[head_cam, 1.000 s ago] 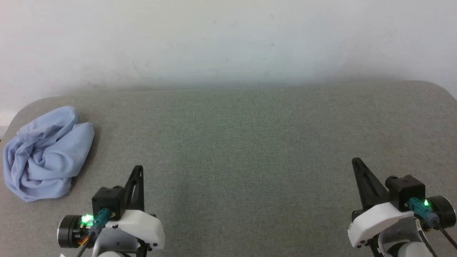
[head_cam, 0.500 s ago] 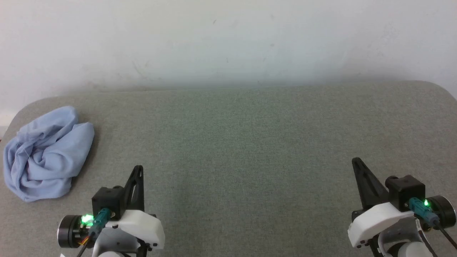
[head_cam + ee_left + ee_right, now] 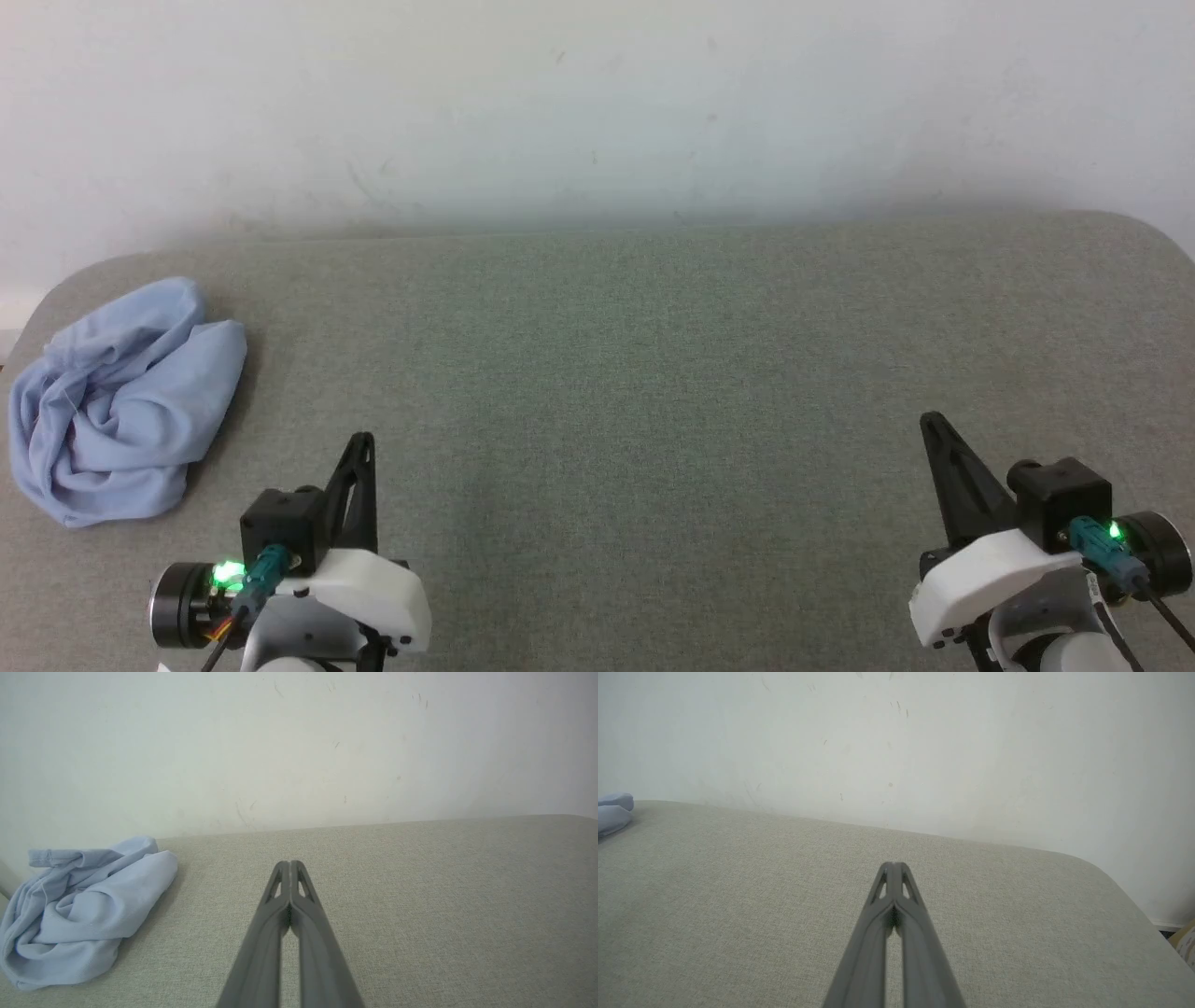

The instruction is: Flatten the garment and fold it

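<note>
One garment (image 3: pixel 121 401) is lying in a crumpled light blue heap on a big gray soft table (image 3: pixel 607 373). It is sitting at the far left side, close to the rounded corner, and it is bunching up in soft folds.

The left gripper (image 3: pixel 362 443) is hanging low at the near side of the table, over the gray top. Its two long dark fingers are pointing away from the robot. They are pressing together at the tips, with nothing between them. The blue heap is lying near this gripper, a bit ahead of it and out to its left, not touching it.

The right gripper (image 3: pixel 929 425) is hanging at the near right side, well apart from the left one. Its fingers are pressing together too, and they are holding nothing. The garment is lying well apart from it. In the right wrist view a small blue bit is peeking in at the left edge.

A pale wall (image 3: pixel 597 93) is standing behind the table.
</note>
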